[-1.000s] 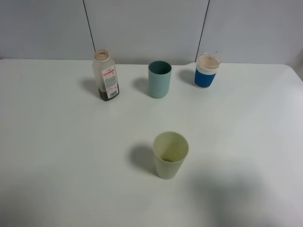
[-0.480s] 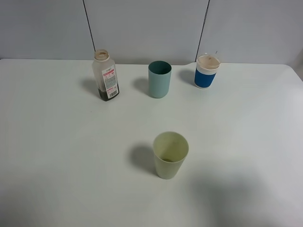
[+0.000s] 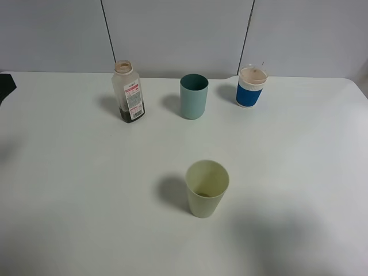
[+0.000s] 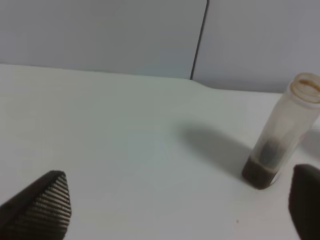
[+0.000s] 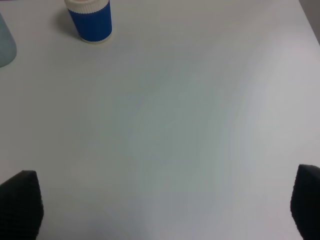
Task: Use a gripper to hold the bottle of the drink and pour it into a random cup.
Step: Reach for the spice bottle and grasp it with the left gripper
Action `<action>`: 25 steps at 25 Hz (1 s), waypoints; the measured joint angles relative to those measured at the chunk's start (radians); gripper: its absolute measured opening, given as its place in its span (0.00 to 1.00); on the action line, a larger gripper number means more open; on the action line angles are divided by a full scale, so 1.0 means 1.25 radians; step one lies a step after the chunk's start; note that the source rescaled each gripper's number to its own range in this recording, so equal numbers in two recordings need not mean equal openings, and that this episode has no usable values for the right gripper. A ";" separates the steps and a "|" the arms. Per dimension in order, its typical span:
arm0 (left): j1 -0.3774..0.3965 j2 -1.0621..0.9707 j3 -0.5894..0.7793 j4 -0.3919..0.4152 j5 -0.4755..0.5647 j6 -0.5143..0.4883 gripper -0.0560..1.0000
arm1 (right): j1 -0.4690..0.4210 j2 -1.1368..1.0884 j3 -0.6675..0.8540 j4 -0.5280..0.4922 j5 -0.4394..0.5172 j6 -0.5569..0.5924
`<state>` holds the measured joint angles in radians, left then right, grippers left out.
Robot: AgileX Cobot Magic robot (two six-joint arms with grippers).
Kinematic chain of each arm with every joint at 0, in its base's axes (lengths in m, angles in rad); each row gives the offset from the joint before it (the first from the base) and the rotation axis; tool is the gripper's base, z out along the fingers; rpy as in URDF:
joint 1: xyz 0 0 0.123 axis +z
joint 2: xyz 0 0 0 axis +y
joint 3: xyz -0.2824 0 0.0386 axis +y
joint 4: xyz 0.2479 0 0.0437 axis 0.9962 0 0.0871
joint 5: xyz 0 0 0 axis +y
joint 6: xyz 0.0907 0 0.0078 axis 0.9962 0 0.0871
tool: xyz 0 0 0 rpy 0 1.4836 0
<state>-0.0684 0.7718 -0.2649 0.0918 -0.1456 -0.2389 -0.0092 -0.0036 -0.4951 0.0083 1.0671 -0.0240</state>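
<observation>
The bottle of the drink (image 3: 128, 92) stands upright and capless at the back left of the white table, with a little dark liquid at its bottom. The teal cup (image 3: 194, 96) stands just to its right. In the left wrist view my left gripper (image 4: 170, 212) is open, its dark fingertips (image 4: 37, 205) wide apart, and the bottle (image 4: 282, 132) is ahead of it, well off and toward one side. My right gripper (image 5: 162, 205) is open over bare table, holding nothing. The teal cup (image 5: 4, 42) shows there only as a sliver.
A pale yellow-green cup (image 3: 207, 188) stands in the middle front. At the back right is a blue-and-white cup (image 3: 251, 86) with a tan top, also in the right wrist view (image 5: 90, 20). A dark bit of the left arm (image 3: 4, 83) shows at the left edge. A grey wall lies behind.
A dark part of the left arm has come into the exterior view at the left edge. The bottle and cups have not moved.
</observation>
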 joint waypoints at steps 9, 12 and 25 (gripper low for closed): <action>0.000 0.310 0.052 0.009 -0.375 0.025 1.00 | 0.000 0.000 0.000 0.000 0.000 0.000; 0.000 0.426 0.057 0.037 -0.484 0.027 1.00 | 0.000 0.000 0.000 0.000 0.000 0.000; 0.000 0.858 0.056 0.109 -0.842 0.031 1.00 | 0.000 0.000 0.000 0.000 0.000 0.000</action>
<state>-0.0684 1.8438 -0.1954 0.2280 -1.1983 -0.2006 -0.0092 -0.0036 -0.4951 0.0083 1.0671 -0.0240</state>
